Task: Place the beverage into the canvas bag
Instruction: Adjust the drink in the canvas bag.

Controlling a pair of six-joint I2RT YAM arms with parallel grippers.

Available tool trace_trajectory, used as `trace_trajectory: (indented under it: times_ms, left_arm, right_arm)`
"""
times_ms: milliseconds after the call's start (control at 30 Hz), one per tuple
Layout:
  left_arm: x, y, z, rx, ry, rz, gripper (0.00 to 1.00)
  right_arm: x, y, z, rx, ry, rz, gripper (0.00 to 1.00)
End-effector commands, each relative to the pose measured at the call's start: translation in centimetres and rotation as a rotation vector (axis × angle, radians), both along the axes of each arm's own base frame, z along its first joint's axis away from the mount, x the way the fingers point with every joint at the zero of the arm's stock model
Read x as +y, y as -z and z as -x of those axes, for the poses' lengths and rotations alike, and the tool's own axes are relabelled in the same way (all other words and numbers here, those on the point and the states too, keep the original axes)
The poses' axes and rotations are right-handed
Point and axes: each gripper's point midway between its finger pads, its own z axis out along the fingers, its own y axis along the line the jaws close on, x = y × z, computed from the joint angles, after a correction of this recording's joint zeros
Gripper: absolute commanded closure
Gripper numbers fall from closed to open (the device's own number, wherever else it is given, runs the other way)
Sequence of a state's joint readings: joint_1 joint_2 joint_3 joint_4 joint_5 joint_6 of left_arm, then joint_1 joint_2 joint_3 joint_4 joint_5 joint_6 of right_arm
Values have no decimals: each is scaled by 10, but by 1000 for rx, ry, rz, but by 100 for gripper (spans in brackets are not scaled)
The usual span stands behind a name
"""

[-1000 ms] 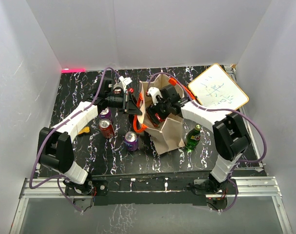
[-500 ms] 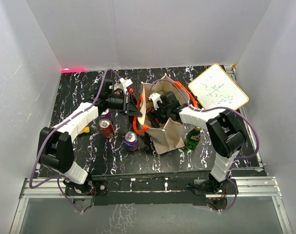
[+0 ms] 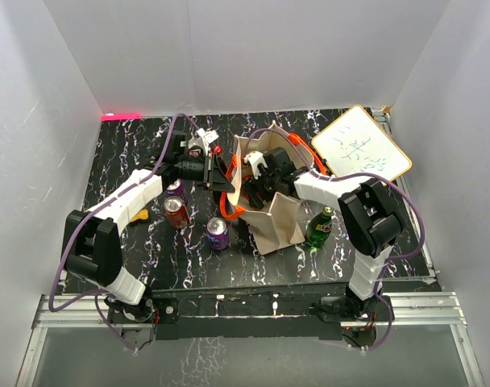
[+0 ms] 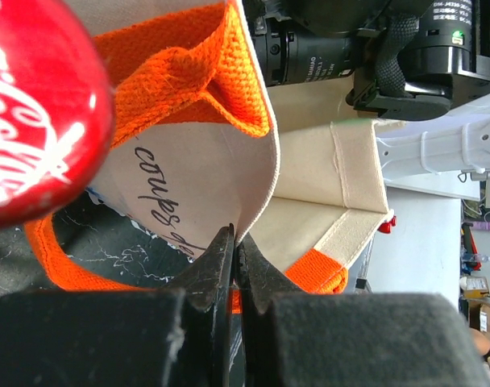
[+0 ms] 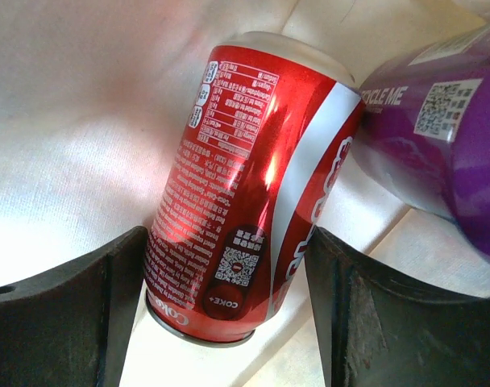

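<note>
Though mostly hidden overhead by right gripper, red can (image 5: 245, 185) — between right jaws.

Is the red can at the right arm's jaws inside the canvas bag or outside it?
Inside: the right wrist view shows the red can between the jaws, against the canvas bag, beside a purple can.

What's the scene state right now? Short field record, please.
left gripper: shut on bag rim
right gripper: inside bag, fingers flank Coke can; grip unclear
in bag: Coke can, purple can beside it
outside bag: red can, near purple can, far purple can, green bottle
</note>
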State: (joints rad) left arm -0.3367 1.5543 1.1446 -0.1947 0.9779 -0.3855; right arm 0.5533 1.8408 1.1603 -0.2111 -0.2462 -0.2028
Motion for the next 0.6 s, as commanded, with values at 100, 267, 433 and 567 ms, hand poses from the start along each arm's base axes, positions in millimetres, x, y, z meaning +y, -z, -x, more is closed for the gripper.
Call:
trace_trajectory:
  times_ms: [100,267,433,567]
  left_arm:
    - [2,-9,-6,-42,-16,-8,100]
    - [2,-9,-8,-41,-20,-9,100]
    - [1,-10,-10,-32,-20,-4,100]
    - [-1,-13,-11,-35,-15,3,100]
  right_arm:
    - [22,-93,-10,-152,-99,-123,92]
    - [18,-124,-11,-187,-97,-123,92]
    - [12,-150,-13,-217,-90,-136,92]
    - [6,-169,-12,-239,-88,-145,92]
